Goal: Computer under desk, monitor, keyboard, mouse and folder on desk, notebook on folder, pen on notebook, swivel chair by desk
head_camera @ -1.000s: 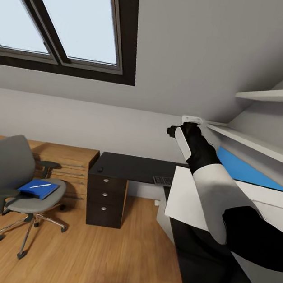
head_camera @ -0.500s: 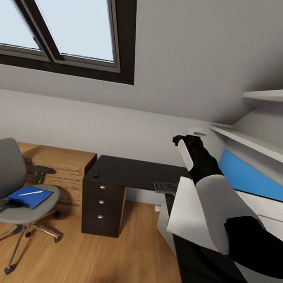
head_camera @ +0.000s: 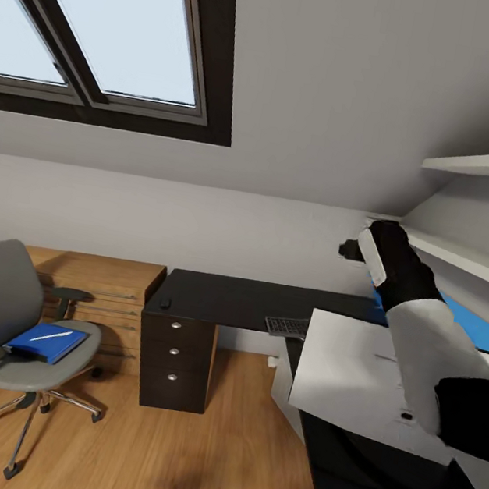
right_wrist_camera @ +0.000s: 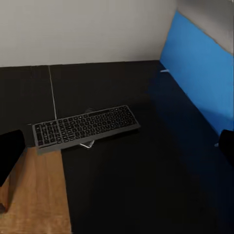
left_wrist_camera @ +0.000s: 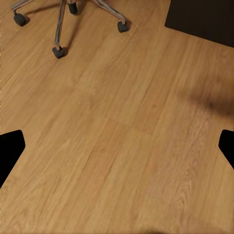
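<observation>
The keyboard [right_wrist_camera: 84, 128] lies on the black counter [head_camera: 236, 300], hanging a little past its inner edge, so it wants nudging in. The mouse [head_camera: 165, 302] sits near the counter's far corner above the drawers. Well apart, the blue folder [head_camera: 46, 342] rests on the swivel chair [head_camera: 10, 326] seat with the pen [head_camera: 51, 336] on top, waiting to be carried over. The right gripper [right_wrist_camera: 117, 151] hangs above the counter, jaws spread wide and empty, seemingly lining up on the keyboard. The left gripper [left_wrist_camera: 117, 151] points at bare floor, jaws apart, idle.
</observation>
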Motion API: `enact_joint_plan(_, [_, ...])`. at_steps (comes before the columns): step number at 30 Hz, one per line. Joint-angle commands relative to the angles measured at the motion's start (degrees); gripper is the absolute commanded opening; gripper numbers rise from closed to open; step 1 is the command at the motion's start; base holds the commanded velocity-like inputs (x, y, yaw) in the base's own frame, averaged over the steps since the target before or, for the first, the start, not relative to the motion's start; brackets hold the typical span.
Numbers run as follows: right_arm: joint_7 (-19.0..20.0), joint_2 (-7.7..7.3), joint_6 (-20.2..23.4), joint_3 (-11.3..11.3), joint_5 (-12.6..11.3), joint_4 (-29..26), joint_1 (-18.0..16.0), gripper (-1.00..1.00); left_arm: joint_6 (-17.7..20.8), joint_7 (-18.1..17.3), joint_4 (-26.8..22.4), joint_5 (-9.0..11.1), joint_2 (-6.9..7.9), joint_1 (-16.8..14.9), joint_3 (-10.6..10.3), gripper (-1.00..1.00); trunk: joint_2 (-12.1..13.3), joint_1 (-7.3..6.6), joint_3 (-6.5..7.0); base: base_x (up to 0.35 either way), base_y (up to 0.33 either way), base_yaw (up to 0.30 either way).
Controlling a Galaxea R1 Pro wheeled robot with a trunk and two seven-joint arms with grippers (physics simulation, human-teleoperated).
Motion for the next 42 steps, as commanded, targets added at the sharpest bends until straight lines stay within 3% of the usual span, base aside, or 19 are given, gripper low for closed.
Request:
enact_joint_plan(1, [0.79,-2.59,1.0,0.31,-0.03,0.65,-0.65,1.0,-0.12,0.52,-0.07,0.02,0.04,-0.02,-0.47,1.0,-0.08,0.02,-0.12,0.0,0.0,0.0])
enact_joint_plan(7, [10.65,-6.99,3.7,0.3,-0.03,6.26,-4.6,1.0,-0.12,0.53,-0.06,0.02,-0.01,-0.02,-0.46,1.0,-0.08,0.02,-0.12,0.0,0.0,0.0])
enact_joint_plan(16, [13.61,-8.33,4.99,0.37,0.06,6.86,-5.54,1.0,-0.12,0.53,-0.05,0.02,0.0,-0.02,-0.46,1.0,-0.08,0.02,-0.12,0.0,0.0,0.0])
enact_joint_plan(20, [20.89,-9.43,5.04,0.66,0.15,6.91,-5.57,1.0,-0.12,0.53,-0.05,0.02,-0.01,-0.02,-0.46,1.0,-0.08,0.02,-0.12,0.0,0.0,0.0])
enact_joint_plan(24, [25.45,-10.39,5.04,0.79,0.41,7.09,-5.6,1.0,-0.06,0.52,-0.05,0.0,0.0,-0.02,-0.48,1.0,-0.08,0.02,-0.12,0.055,0.094,0.0])
enact_joint_plan(26, [26.86,-12.44,4.89,0.83,0.38,7.52,-5.58,1.0,-0.11,0.45,-0.05,-0.06,-0.01,-0.02,-0.54,1.0,-0.08,0.02,-0.12,0.103,0.263,0.0])
enact_joint_plan(42, [31.71,-16.18,5.21,1.94,0.41,8.14,-5.46,1.0,-0.06,0.46,-0.05,-0.07,-0.02,-0.02,-0.55,1.0,-0.08,0.02,-0.12,0.125,0.139,0.0])
